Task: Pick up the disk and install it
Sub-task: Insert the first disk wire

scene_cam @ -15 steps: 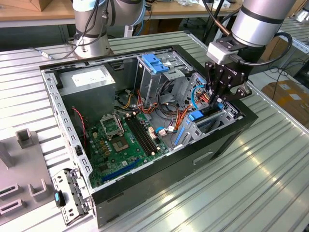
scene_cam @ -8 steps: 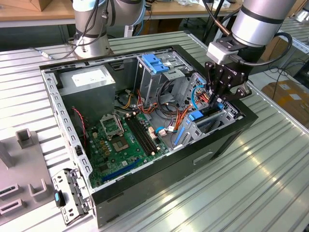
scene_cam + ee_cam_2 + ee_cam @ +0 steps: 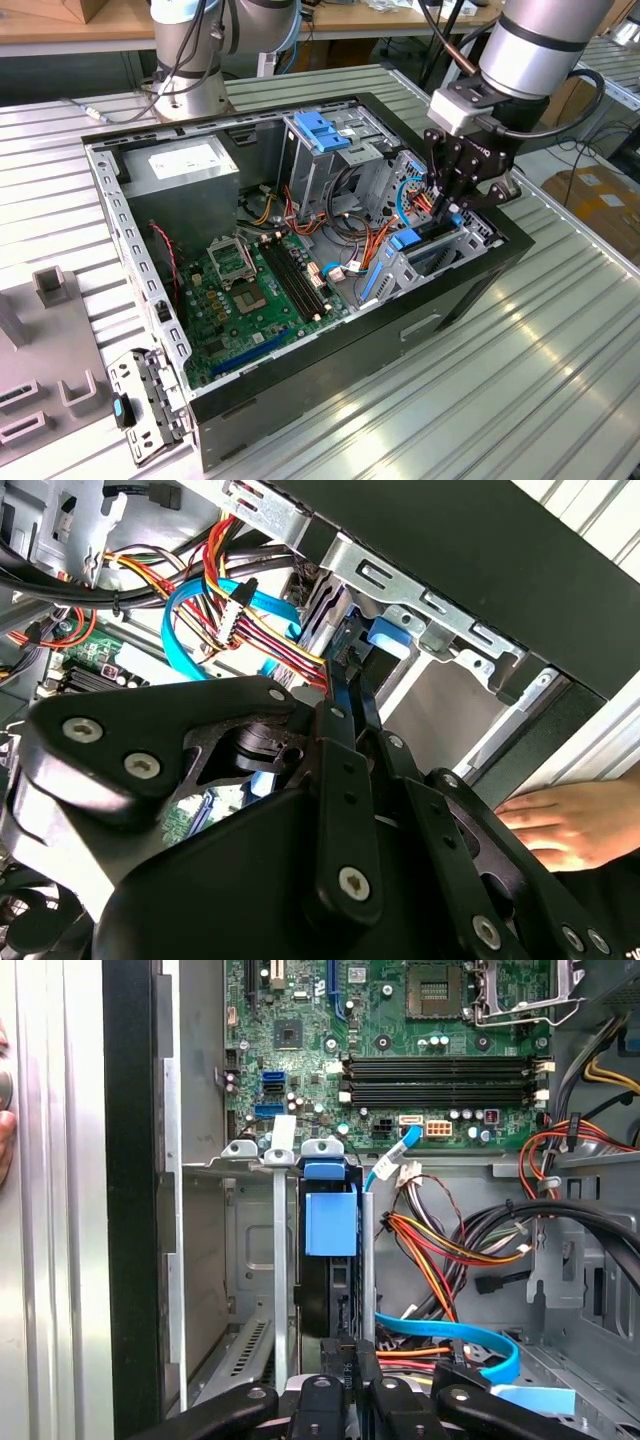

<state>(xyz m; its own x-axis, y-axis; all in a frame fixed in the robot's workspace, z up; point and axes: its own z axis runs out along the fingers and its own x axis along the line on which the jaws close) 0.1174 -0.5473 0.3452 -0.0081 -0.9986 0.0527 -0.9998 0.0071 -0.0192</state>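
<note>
Install step in hand: gripper [image 3: 452, 205] clamped on the disk [image 3: 331, 1225], edge-on in the drive bay [image 3: 272, 1260] beside the motherboard [image 3: 255, 295]; seating it calls for a straight push.

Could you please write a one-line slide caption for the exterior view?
Robot hand lowered into the open computer case, at the disk standing in its drive bay.

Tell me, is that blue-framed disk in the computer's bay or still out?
In, at least partly. The disk stands on edge in the metal bay, its blue tab at one end, and the gripper meets its other end. Whether it is fully seated: cannot tell.
</note>
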